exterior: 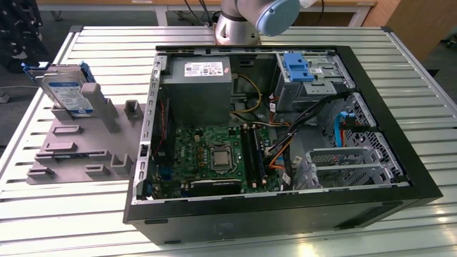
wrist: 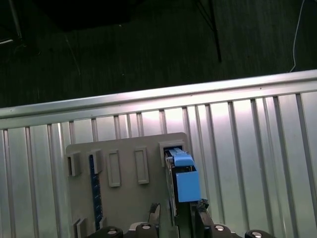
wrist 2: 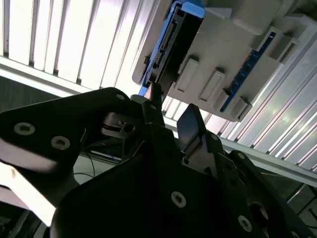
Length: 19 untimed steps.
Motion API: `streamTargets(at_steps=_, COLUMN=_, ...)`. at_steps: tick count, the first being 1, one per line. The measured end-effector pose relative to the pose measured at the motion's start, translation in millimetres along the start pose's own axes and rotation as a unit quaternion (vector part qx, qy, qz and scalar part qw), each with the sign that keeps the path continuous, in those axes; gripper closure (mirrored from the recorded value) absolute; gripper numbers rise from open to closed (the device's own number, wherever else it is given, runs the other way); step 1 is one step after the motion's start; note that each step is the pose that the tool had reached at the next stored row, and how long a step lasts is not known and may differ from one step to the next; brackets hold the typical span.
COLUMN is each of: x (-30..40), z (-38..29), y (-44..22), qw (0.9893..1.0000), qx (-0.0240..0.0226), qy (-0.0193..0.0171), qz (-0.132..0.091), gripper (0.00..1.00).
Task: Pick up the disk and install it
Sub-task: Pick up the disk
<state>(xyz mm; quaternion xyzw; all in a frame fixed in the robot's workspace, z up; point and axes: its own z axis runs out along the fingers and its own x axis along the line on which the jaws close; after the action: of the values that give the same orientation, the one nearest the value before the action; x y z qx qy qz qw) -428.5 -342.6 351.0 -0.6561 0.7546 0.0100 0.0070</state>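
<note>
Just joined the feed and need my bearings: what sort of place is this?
Probably a robotics lab bench for computer assembly: an open computer case sits on a slatted metal table, beside a grey fixture holding the disk.

On the table (exterior: 78, 214), the open computer case (exterior: 286, 219) lies toward the exterior view's right. The holder plate (exterior: 78, 144) sits just beside it, on the exterior view's left. The disk (exterior: 66, 96) stands on edge at the plate's far end. Inside the case, the power supply (exterior: 198, 88) is far, the motherboard (exterior: 207, 150) near and the drive cage (exterior: 311, 80) far right. The arm base (exterior: 239, 24) is behind the case.
</note>
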Motion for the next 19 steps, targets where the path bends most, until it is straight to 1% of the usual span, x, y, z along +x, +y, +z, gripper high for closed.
streamTargets(at_steps=3, x=0.0, z=0.2, y=0.1, qw=1.0, qx=0.0, qy=0.0, qz=-0.001, gripper=0.58)
streamTargets(at_steps=4, x=0.0, z=0.2, y=0.2, qw=1.0, qx=0.0, qy=0.0, qz=-0.001, gripper=0.53)
streamTargets(at_steps=5, x=-0.3, z=0.9, y=3.3, qw=1.0, qx=0.0, qy=0.0, qz=-0.001, gripper=0.53)
streamTargets(at_steps=19, x=-0.7, z=1.8, y=6.6, qw=1.0, qx=0.0, qy=0.0, qz=-0.001, gripper=0.53)
